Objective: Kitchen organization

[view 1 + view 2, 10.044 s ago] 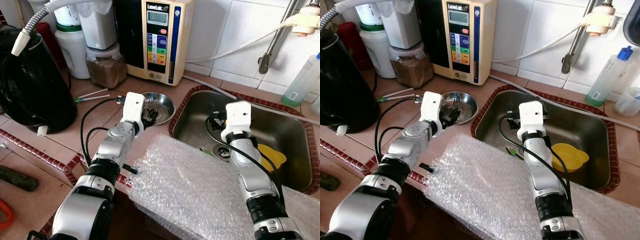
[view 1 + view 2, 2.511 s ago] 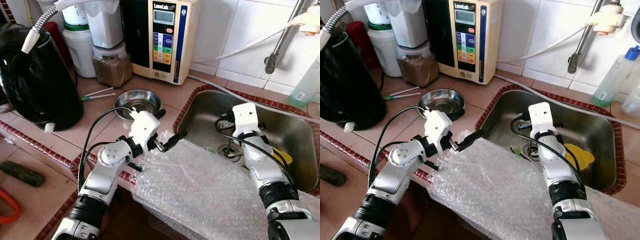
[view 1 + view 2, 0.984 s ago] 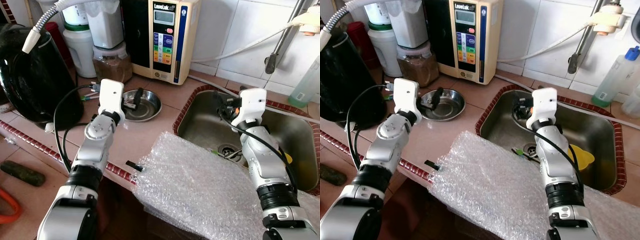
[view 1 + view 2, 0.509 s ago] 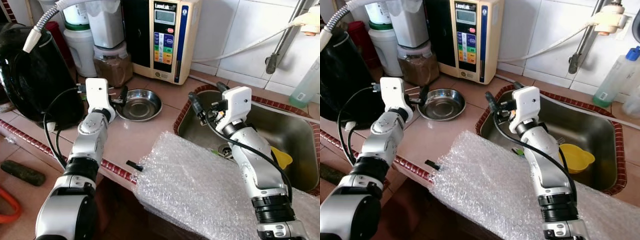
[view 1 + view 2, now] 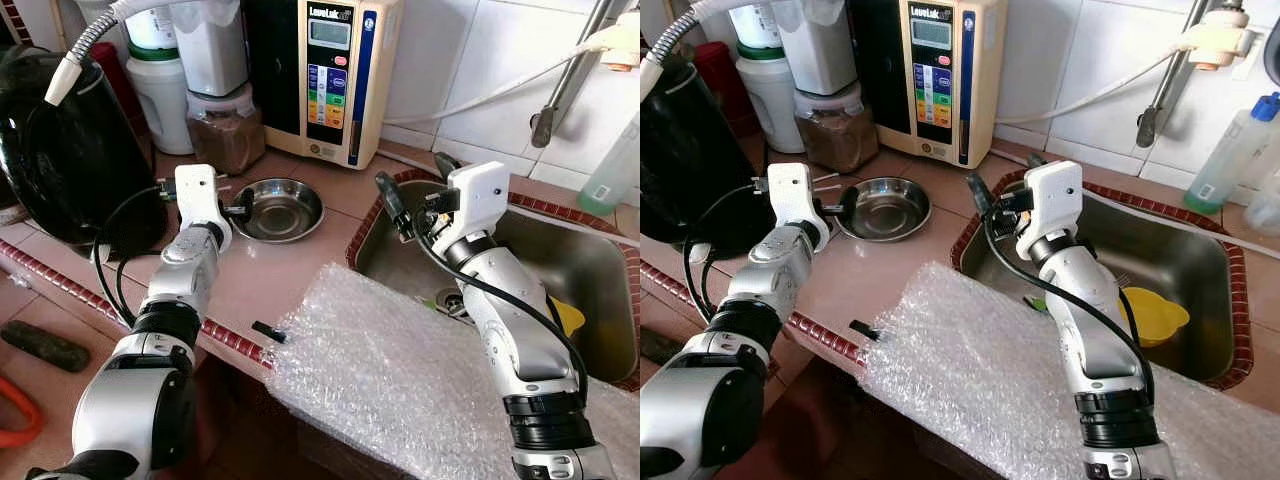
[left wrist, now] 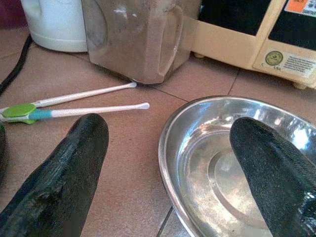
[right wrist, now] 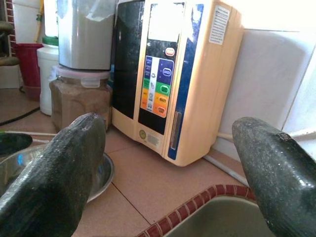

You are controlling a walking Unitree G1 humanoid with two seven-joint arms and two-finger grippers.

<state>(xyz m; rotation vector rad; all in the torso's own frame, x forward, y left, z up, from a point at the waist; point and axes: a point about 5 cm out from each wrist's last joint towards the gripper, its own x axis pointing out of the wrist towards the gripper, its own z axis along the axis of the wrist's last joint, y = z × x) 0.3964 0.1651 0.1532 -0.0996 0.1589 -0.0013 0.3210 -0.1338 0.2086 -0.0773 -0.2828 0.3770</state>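
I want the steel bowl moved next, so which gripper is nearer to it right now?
Left. The left gripper is open at the steel bowl's near rim, one finger over it. The right gripper is open too, raised above the sink's corner.

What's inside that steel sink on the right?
The sink holds a yellow bowl and something small and green near the drain. The right arm and the bubble wrap cover the rest.

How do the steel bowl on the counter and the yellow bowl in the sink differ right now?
The steel bowl is shiny metal and round; the yellow bowl is matte yellow with a pointed lip. The steel bowl sits on the tiled counter in plain sight, with the left gripper open at its rim; the yellow bowl lies in the sink, partly hidden behind the right arm. Both are upright and look empty.
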